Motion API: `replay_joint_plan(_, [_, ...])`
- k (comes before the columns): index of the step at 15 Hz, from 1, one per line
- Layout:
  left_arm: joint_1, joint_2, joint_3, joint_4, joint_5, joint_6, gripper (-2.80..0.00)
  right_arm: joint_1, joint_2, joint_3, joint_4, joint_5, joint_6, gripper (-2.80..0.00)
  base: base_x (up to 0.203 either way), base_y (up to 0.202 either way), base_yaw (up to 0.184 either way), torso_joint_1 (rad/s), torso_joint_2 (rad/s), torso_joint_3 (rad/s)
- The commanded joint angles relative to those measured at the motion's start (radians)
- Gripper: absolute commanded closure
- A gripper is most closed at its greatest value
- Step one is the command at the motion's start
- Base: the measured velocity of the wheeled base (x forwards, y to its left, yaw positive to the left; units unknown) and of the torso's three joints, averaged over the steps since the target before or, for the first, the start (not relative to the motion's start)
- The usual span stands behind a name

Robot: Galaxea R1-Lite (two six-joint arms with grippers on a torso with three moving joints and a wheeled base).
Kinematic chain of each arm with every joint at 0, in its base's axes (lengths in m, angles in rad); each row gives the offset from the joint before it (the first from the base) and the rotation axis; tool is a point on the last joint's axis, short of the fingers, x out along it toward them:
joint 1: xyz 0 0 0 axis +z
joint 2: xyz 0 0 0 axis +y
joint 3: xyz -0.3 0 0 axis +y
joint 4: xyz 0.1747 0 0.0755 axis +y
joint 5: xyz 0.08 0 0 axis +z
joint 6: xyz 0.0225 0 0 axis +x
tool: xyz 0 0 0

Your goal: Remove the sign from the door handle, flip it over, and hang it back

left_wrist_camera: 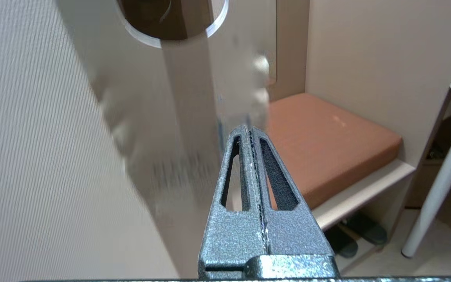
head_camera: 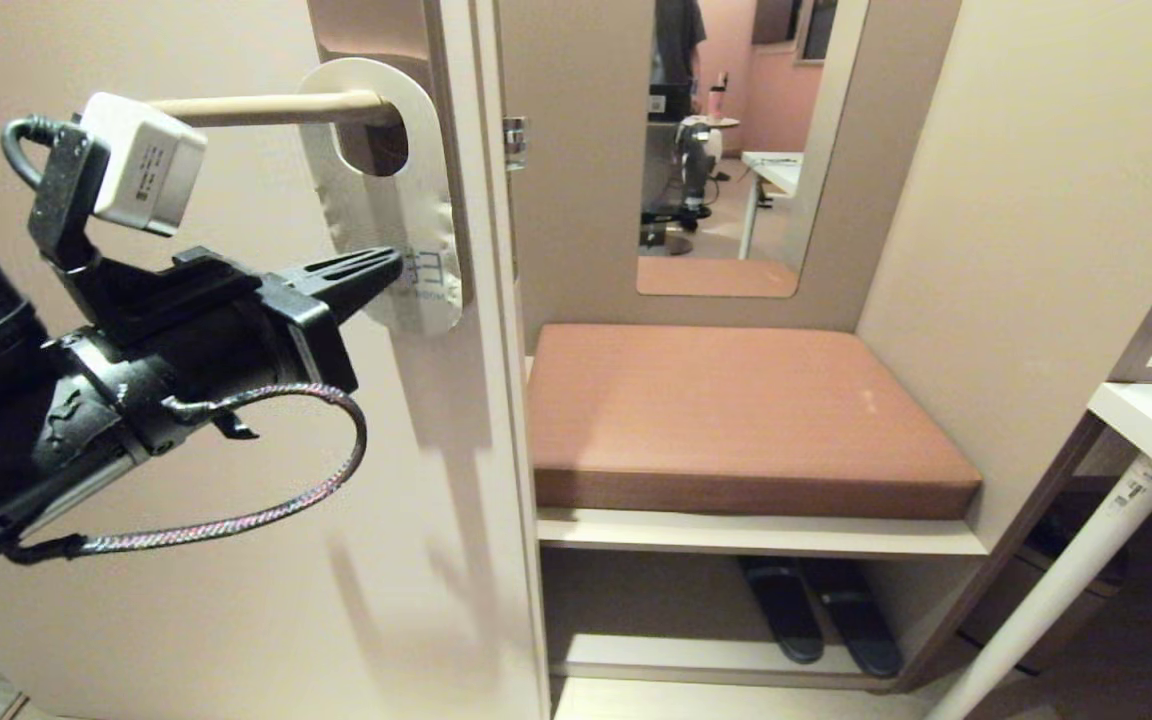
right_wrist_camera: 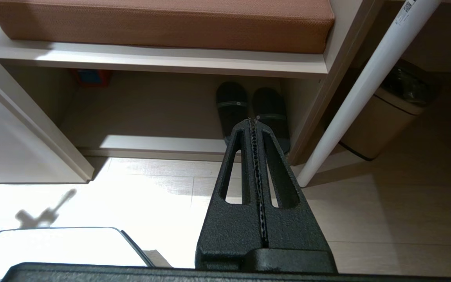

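The sign [head_camera: 391,225] hangs on the door handle [head_camera: 276,108] in the upper left of the head view, the lever passing through its large oval hole, its white face outward with some faint bluish print near its lower end; the card sits against the door [head_camera: 236,560] close to the door's edge. The left gripper [head_camera: 391,268] reaches in from the left edge of the frame, its black fingers [head_camera: 346,275] pressed together and pointing right, their tip at the lower part of the sign; whether the card is pinched between them cannot be told. In the left wrist view the same closed fingers [left_wrist_camera: 249,172] show with no gap, and the sign [left_wrist_camera: 178,117] appears blurred just beyond them, the rim of its hole at the top of that frame. The right gripper [right_wrist_camera: 253,122] shows only in its own wrist view, fingers together with nothing between them, hanging low over the pale floor [right_wrist_camera: 386,211]. Ahead of it a pair of dark slippers [right_wrist_camera: 251,111] lies under a shelf that carries a brown cushion [head_camera: 736,410]. A white desk leg [right_wrist_camera: 366,86] slants past a beige bin [right_wrist_camera: 386,117]. In the head view a mirror [head_camera: 736,150] stands above the cushion, centre top.
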Motion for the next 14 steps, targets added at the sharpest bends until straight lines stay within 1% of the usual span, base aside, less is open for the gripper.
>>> replay_joint_plan(1, [0.000, -0.070, 0.053, -0.004, 0.000, 0.000, 0.00, 0.000, 0.001, 0.000, 0.000, 0.001, 0.000, 0.00, 0.000, 0.000, 0.000, 0.000, 0.00, 0.000])
replay_joint_plan(4, [0.005, -0.162, 0.146, -0.001, 0.006, 0.002, 0.00, 0.000, 0.001, 0.000, 0.000, 0.000, 0.000, 0.00, 0.000, 0.000, 0.000, 0.000, 0.00, 0.000])
replay_joint_plan(6, [0.024, -0.227, 0.215, 0.008, 0.007, 0.002, 0.00, 0.000, 0.001, 0.000, 0.000, 0.001, 0.000, 0.00, 0.000, 0.000, 0.000, 0.000, 0.00, 0.000])
replay_joint_plan(11, [0.129, -0.320, 0.348, 0.009, 0.017, 0.000, 0.00, 0.000, 0.001, 0.000, 0.000, 0.001, 0.000, 0.00, 0.000, 0.000, 0.000, 0.000, 0.00, 0.000])
replay_joint_plan(14, [0.195, -0.374, 0.439, 0.003, 0.018, -0.012, 0.00, 0.000, 0.001, 0.000, 0.000, 0.000, 0.000, 0.00, 0.000, 0.000, 0.000, 0.000, 0.00, 0.000])
